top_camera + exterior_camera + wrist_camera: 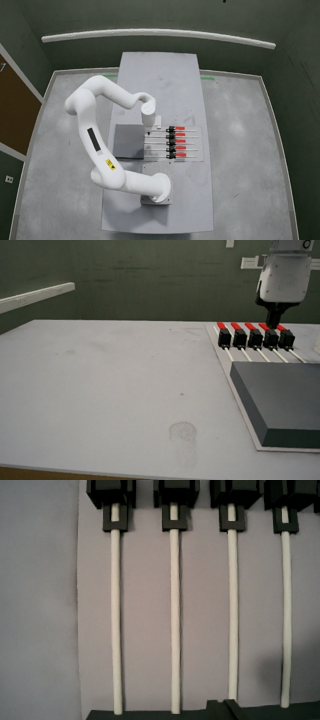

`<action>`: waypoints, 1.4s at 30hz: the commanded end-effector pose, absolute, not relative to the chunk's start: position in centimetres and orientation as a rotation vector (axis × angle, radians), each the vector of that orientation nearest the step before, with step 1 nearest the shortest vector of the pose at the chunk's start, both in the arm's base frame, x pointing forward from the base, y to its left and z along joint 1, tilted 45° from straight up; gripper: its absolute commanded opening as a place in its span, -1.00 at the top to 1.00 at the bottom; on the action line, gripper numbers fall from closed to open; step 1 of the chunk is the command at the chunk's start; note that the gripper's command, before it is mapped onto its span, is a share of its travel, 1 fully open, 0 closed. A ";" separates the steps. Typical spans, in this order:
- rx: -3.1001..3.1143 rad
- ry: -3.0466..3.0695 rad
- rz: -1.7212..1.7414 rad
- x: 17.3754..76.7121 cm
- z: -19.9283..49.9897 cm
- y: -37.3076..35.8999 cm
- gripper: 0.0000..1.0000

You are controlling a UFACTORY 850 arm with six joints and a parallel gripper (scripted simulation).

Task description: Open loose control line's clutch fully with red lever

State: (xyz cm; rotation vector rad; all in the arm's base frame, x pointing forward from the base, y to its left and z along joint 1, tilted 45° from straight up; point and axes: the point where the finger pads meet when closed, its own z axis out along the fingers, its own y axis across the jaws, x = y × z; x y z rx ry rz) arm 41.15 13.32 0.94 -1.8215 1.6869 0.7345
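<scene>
Where the worktop (160, 77) (116, 382) (35, 605) is seen from above, the grey console (128, 140) (289, 392) (102, 715) sits at the left end of a thin pale panel (201, 144) (222, 353) (145, 605). Just beside its right edge, the tool (148, 133) (272, 326) (224, 710) points down over the upper part of the row, fingers fully closed and gripping nothing. Five pale control lines (156, 143) (246, 354) (175, 620) run rightward, side by side, from the console through five black clutches (171, 142) (255, 337) (177, 492). Which line is loose cannot be told. Right of the clutch bodies, five red levers (180, 141) (249, 326) extend along the lines, whose pale ends reach beyond them. I cannot tell whether the tool touches a line.
</scene>
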 end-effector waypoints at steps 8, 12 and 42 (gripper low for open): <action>-1.821 1.687 0.733 44.7 -3.3 12.3 1.00; -1.821 1.687 0.733 46.6 -6.3 11.6 1.00; -1.821 1.687 0.733 46.5 -11.3 16.5 1.00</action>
